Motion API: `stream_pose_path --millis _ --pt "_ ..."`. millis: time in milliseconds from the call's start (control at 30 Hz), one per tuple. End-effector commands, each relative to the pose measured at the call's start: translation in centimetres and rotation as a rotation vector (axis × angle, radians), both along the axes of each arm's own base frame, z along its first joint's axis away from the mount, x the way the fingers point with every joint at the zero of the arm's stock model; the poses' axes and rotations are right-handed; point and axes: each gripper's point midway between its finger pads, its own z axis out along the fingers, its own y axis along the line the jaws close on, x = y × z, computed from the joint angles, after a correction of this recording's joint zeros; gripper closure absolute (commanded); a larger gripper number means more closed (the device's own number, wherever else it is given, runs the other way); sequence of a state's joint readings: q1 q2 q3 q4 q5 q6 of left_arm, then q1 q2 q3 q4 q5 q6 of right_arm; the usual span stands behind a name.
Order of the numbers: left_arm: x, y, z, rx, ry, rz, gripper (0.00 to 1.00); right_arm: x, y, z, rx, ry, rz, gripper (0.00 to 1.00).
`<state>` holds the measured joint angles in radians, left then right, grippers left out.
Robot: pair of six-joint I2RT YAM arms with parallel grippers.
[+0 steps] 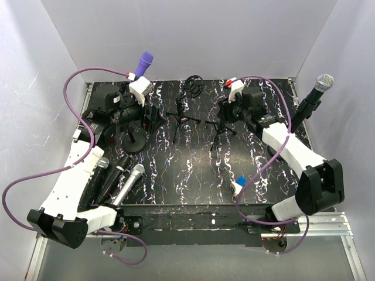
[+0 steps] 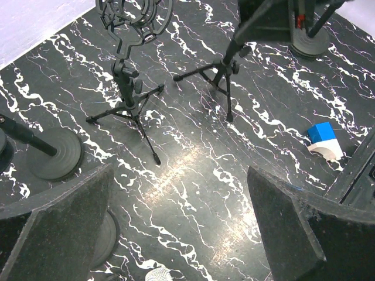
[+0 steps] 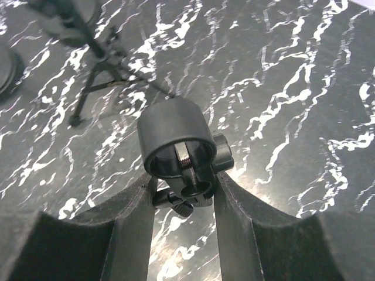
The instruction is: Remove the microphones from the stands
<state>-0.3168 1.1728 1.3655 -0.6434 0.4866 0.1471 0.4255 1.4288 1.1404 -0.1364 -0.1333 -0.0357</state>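
Right gripper [image 3: 184, 193] pinching mic clip [image 3: 174, 137] atop tripod stand [image 1: 220, 133], fingers narrowed round it. Left gripper [image 2: 176, 216] hanging wide open, gripping nothing. Three microphones [image 1: 130, 182] lying flat on table [image 1: 193, 175], front-left, beside left arm.

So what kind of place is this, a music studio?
Probably a robot lab booth, not a studio: plain white walls around a black marbled table, two robot arms bolted at its edge, and loose microphones near small stands.

A robot lab cell: plain white walls [image 1: 176, 35] box in the black marbled table [image 2: 193, 175] beneath the fingers [image 2: 53, 228]; purple cables [image 1: 88, 69] trail behind them.
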Motion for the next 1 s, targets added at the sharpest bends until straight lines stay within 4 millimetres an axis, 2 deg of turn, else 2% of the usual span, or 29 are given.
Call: stream_pose_path --millis 0,133,300,467,500,567,633,667,700,800,867,967 --pt "-0.3 0.2 0.4 0.004 -0.022 -0.009 0.03 5.5 -2.6 3.4 0.008 -0.124 -0.104 0.99" --pt "-0.3 0.3 0.2 0.014 -0.021 -0.011 0.03 8.8 -3.9 4.3 0.029 -0.139 -0.151 0.99" --pt "-0.3 0.3 0.2 0.018 -0.022 -0.013 0.03 12.3 -4.1 5.6 0.046 -0.166 -0.184 0.99" --pt "-0.3 0.2 0.2 0.016 -0.012 -0.019 0.03 13.6 -3.4 4.5 0.068 -0.131 -0.167 0.99" --pt "-0.3 0.1 0.1 0.017 -0.009 -0.019 0.02 13.6 -3.1 4.5 0.085 -0.121 -0.148 0.91" --pt "-0.3 0.1 0.1 0.017 -0.008 -0.021 0.02 13.0 -2.6 4.3 0.115 -0.092 -0.111 0.51" --pt "-0.4 0.0 0.1 0.009 -0.004 -0.027 0.02 12.5 -2.4 4.7 0.119 -0.087 -0.086 0.29" --pt "-0.4 -0.2 0.1 0.005 0.0 -0.035 0.02 12.2 -2.5 5.4 0.095 -0.117 -0.067 0.23" --pt "-0.4 -0.3 0.2 -0.001 0.004 -0.04 0.02 12.0 -2.8 6.2 0.092 -0.133 -0.068 0.2" --pt "-0.5 -0.7 0.2 -0.012 0.014 -0.059 0.02 10.5 -3.6 9.2 0.104 -0.189 -0.071 0.2" --pt "-0.3 -0.8 0.1 -0.016 0.025 -0.06 0.02 8.1 -3.8 12.7 0.128 -0.259 -0.043 0.2" --pt "0.0 -1.2 0.1 -0.03 0.035 -0.069 0.02 4.0 -3.8 15.7 0.147 -0.297 0.019 0.2"
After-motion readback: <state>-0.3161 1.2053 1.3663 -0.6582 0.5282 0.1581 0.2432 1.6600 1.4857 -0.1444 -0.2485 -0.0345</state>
